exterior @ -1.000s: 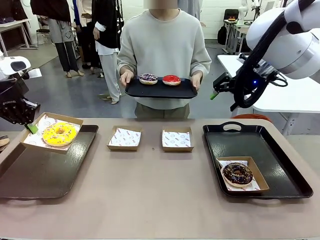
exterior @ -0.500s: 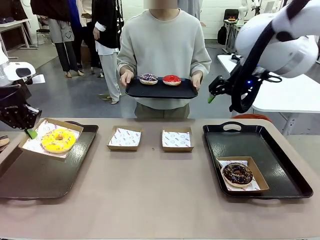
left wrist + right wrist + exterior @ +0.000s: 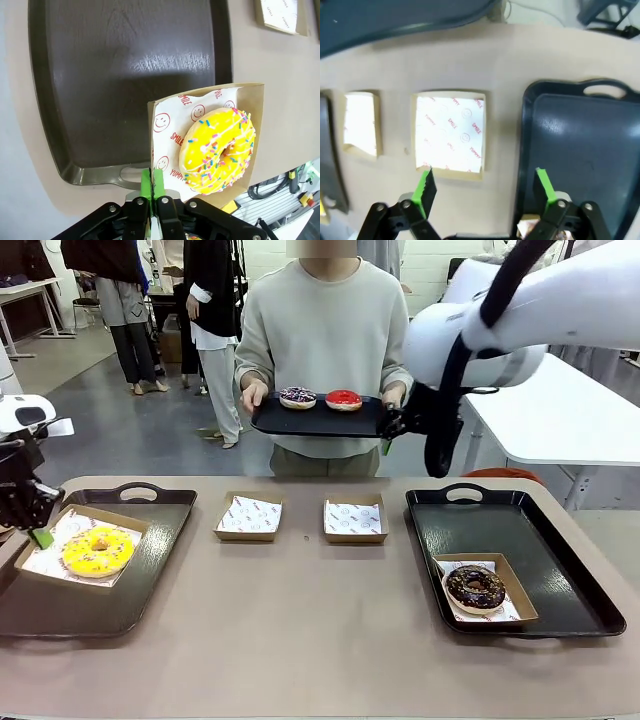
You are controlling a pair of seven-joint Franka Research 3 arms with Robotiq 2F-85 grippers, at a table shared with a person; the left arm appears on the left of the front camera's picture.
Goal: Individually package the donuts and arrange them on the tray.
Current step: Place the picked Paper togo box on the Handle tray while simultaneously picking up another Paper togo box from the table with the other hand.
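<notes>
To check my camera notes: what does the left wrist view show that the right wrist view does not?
Left wrist view: the left gripper shut on the edge of a cardboard box holding the yellow sprinkled donut, partly over the left tray. Right wrist view: the open right gripper, high beside the handled right tray. Both: the tan table and an empty paper-lined box.

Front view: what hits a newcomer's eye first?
The bright yellow donut in its box, whose edge the shut left gripper pinches over the left tray. Then the big white right arm stretched towards the person's held tray carrying a purple donut and a red donut, right gripper open.
</notes>
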